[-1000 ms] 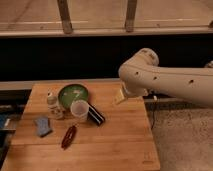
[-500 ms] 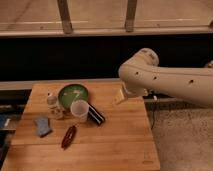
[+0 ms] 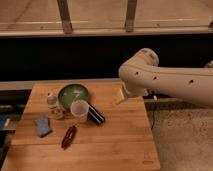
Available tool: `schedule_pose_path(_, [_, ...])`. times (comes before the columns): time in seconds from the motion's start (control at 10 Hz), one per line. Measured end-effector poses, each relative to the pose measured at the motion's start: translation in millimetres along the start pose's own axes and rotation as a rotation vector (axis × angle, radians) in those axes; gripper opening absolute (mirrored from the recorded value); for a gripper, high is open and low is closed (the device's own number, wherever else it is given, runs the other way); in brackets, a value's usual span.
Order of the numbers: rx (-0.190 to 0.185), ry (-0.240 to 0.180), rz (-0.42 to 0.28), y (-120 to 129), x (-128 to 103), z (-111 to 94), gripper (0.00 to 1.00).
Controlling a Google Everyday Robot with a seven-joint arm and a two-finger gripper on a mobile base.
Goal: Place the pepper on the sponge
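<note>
Plainly, the pepper [image 3: 68, 136] is lying on the wooden counter [image 3: 125, 145] and not on the sponge [image 3: 43, 126]. It is sitting well back from the counter's front edge, toward the left of the view. Its long axis is running on a slant, with the near tip pointing at the front left corner and the far tip pointing up toward the clear cup [image 3: 79, 110]. The sponge is lying flat just beside it, farther left and a little farther back, with a strip of bare wood showing between the two.

Farther out, the cup is standing behind the pepper with a black bar-shaped object [image 3: 96, 114] leaning against its right side. A green plate [image 3: 73, 94] and a small bottle [image 3: 52, 102] are sitting behind those.

The hand [image 3: 121, 96] is hanging under the bent white arm [image 3: 165, 82], above the counter's back right part and well apart from the pepper. It is standing open and, as far as this dim view allows, holding nothing.

So the pepper is lying down and to the left of the hand, diagonally across the counter, with the cup and the black bar sitting close to the straight line between them. In my judgement, any reach for the pepper is depending on clearing those two and on turning the fingers across the pepper's slanted length.
</note>
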Motion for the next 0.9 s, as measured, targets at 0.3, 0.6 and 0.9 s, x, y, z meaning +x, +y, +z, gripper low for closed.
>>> schedule_pose_path(0.3, [-0.046, 0.015, 0.054, 9, -11, -13, 0.80])
schedule_pose_path(0.6, [-0.123, 0.051, 0.066, 42, -8, -1, 0.80])
schedule_pose_path(0.9, [-0.168, 0.057, 0.029, 93, -12, -4, 0.80])
